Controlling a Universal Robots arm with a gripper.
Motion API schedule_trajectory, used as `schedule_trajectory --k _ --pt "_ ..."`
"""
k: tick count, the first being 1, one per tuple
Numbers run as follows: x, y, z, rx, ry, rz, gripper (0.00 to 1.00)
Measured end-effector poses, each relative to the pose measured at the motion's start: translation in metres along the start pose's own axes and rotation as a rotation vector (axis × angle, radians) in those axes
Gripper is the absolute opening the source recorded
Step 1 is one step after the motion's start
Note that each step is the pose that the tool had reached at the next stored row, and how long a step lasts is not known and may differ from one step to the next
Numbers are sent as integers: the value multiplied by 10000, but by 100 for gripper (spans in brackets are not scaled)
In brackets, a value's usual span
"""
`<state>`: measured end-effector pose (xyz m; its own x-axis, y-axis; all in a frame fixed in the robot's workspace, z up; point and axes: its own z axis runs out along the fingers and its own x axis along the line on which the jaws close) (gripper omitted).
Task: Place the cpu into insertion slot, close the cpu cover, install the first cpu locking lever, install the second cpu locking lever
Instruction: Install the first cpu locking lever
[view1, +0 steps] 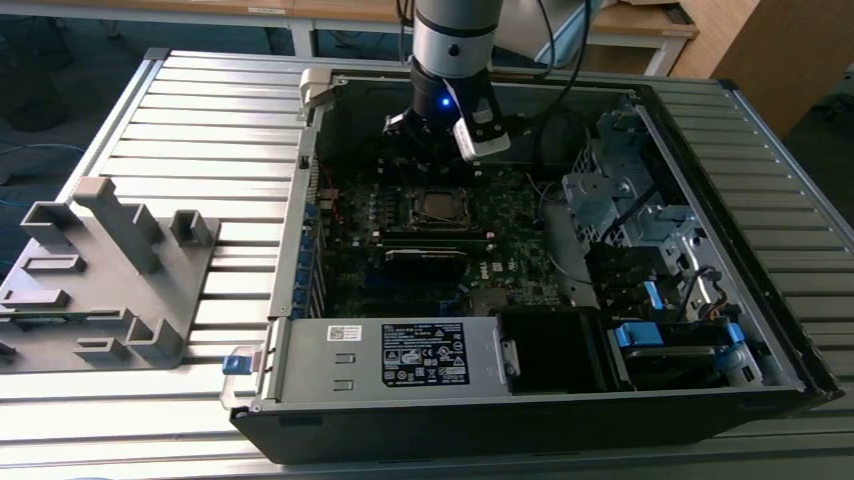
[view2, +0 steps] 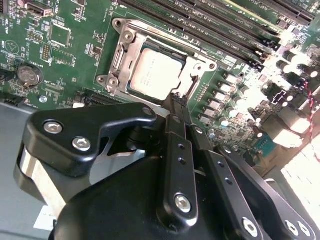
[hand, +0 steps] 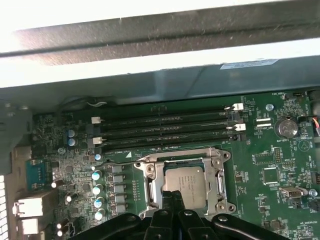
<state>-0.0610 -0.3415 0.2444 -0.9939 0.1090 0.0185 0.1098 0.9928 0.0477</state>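
1. cpu (view2: 157, 72) lies flat in the insertion slot (view1: 434, 207), silver face up. It looks fully seated, so the placing step reads as done.
2. gripper (view2: 177, 100) has its narrow fingertips pressed together with nothing visible between them. The tips are down at the rim of the insertion slot, just beside the cpu. With the fingers closed like that, it is probably pushing on the metal there rather than carrying anything.
3. cpu cover (view2: 200, 64) is a silvery frame lying flat over the insertion slot. The chip shows through its window, so the cover looks closed and is holding the chip in place.
4. locking levers: cannot tell from these views whether either one is latched at the insertion slot.
5. memory slots (hand: 165, 127) are long black rows just past the insertion slot, clear of the fingertips.
6. coin battery (hand: 287, 127) sits farther from the insertion slot on the green board, untouched.
7. power-supply box (view1: 387, 352) is well apart from the insertion slot, at the case edge closest to the exterior camera.
8. computer case (view1: 747, 200) lies on its side with the panel off, so the arm can reach the insertion slot from above.
9. grey fixture (view1: 107, 270) stands outside the case on the slatted table (view1: 200, 120), well apart from the insertion slot, toward the exterior view's left.
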Motion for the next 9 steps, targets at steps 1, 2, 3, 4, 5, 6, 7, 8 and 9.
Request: schedule_trajectory --k 1,2,3,4,5,6,7,8,9 --pt "0 0 -8 -7 1 -3 11" --pt "0 1 -15 -14 2 -7 11" --pt "0 1 -19 -17 1 -8 11" --pt "0 1 -18 -19 1 -9 11" --pt "0 1 -18 -19 1 -9 11" --pt "0 1 -19 -19 1 -9 11" --pt "0 1 -19 -18 1 -9 11" --pt "0 1 -20 -16 2 -9 11" --pt "1 1 -20 -17 2 -10 11"
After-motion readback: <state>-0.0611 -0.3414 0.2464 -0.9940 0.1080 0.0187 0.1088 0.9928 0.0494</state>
